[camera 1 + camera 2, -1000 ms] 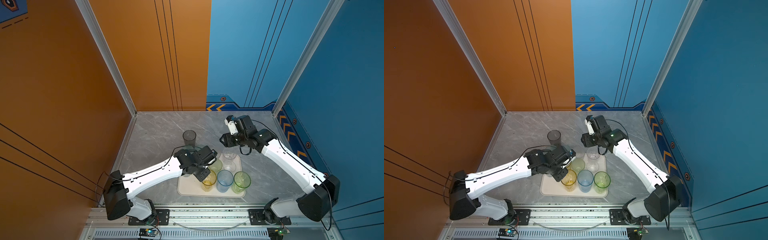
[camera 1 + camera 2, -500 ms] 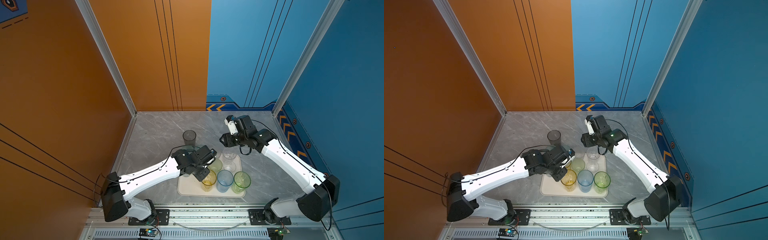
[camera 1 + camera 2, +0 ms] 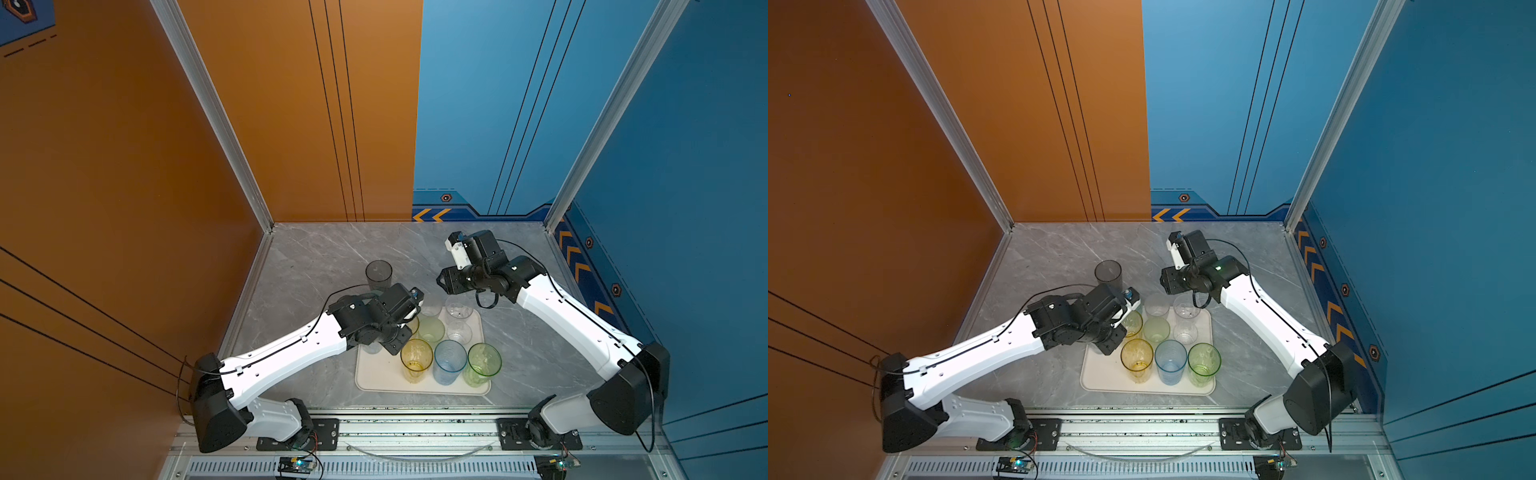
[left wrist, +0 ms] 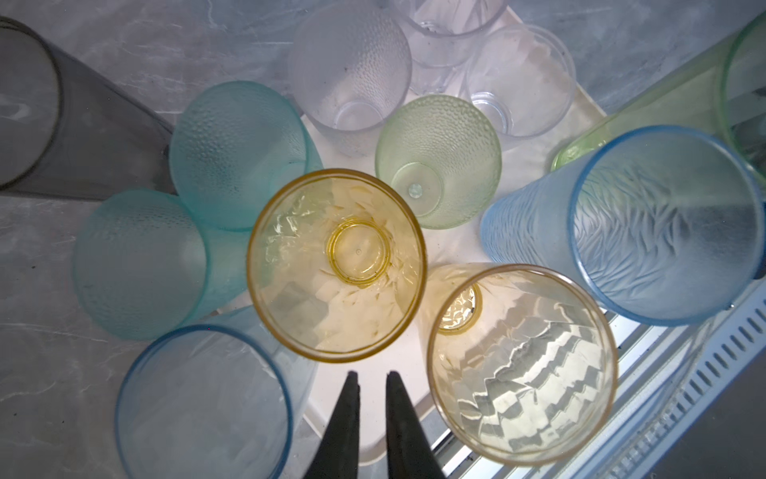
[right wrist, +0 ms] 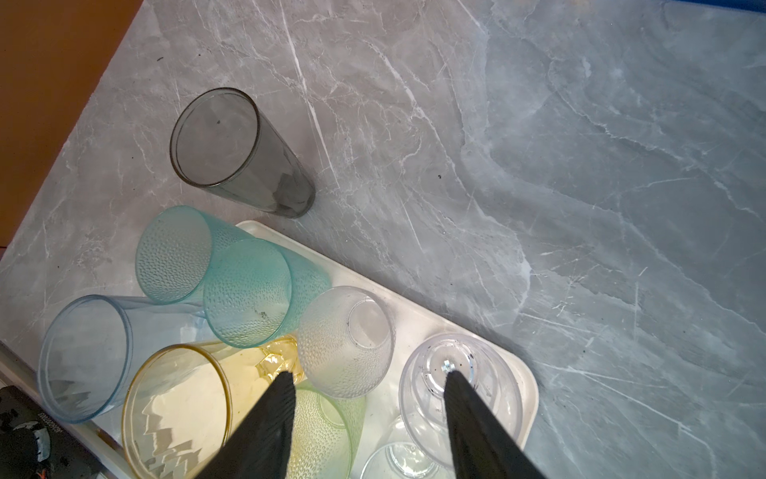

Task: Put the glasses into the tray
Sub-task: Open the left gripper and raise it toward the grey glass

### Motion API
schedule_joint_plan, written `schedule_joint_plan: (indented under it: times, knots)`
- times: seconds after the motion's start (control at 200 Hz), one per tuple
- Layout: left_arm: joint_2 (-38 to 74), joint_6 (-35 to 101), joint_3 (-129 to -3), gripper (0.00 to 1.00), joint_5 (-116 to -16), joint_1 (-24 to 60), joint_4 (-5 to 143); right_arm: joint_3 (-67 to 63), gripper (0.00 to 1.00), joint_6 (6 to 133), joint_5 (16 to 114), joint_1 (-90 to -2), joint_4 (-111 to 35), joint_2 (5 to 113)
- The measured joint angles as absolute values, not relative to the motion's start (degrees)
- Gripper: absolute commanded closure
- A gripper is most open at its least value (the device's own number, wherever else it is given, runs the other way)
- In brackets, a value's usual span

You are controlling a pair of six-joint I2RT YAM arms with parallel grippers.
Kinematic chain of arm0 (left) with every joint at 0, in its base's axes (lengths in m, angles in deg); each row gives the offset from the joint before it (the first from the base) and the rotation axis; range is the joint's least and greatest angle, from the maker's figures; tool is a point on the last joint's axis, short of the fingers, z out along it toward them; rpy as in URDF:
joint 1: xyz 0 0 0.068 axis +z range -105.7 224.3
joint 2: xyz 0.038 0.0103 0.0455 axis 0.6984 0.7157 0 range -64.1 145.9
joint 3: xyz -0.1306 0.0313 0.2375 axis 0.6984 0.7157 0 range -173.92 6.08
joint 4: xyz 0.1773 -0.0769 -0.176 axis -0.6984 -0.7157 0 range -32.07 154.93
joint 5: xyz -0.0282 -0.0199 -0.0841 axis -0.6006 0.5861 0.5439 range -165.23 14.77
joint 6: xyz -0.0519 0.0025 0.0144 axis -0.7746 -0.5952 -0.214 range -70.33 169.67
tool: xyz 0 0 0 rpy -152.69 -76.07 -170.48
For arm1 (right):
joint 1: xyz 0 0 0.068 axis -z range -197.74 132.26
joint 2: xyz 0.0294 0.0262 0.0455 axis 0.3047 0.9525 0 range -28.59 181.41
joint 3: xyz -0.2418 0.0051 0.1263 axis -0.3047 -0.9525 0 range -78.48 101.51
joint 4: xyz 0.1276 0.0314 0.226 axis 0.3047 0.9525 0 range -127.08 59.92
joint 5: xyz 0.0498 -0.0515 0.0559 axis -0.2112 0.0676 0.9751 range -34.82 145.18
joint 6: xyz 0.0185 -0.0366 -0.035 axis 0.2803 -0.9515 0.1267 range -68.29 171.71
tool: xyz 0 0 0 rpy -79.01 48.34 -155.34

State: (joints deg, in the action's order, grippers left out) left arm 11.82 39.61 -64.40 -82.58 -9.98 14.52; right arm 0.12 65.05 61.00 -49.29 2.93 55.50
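Observation:
The cream tray holds several glasses: tall yellow, blue and green ones in front, with pale green and clear ones behind. A smoke-grey glass stands on the marble beyond the tray's far left corner. My left gripper hovers shut and empty over the tray, just beside a yellow glass. Two teal glasses and another blue one sit under that arm. My right gripper hangs open above the clear glasses, holding nothing.
Orange wall on the left and blue walls at the back and right close in the grey marble table. A metal rail with both arm bases runs along the front edge, close to the tray.
The left arm has risen slightly higher above the tray, with its jaws unchanged. The right arm has shifted slightly, and the glasses have not moved.

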Motion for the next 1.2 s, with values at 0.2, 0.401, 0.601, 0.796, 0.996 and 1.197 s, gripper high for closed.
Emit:
schedule_joint_plan:
  times: [0.2,0.401,0.601,0.796,0.996,1.197]
  knots:
    - [8.32,40.44,-65.23,0.84,-84.05,-5.76,14.52,0.23,0.43,64.50,61.02,-49.29,2.93,56.07]
    - [3.95,41.16,-66.34,0.84,-85.77,-1.78,14.56,1.74,0.43,63.74,61.02,-49.18,2.97,56.20]
    - [-0.33,41.16,-66.39,0.84,-86.65,4.31,14.63,5.22,0.43,63.13,61.02,-49.18,3.67,57.60]
    - [-3.66,40.17,-64.94,0.84,-86.89,9.97,16.40,9.94,0.43,62.45,61.02,-49.20,4.63,59.85]
    - [-4.86,38.75,-62.45,0.84,-88.75,13.12,19.39,14.79,0.43,62.03,61.02,-49.51,6.10,63.15]
    - [-4.92,37.57,-59.46,0.84,-91.56,13.93,22.84,19.53,0.46,62.03,61.02,-50.01,8.35,66.59]
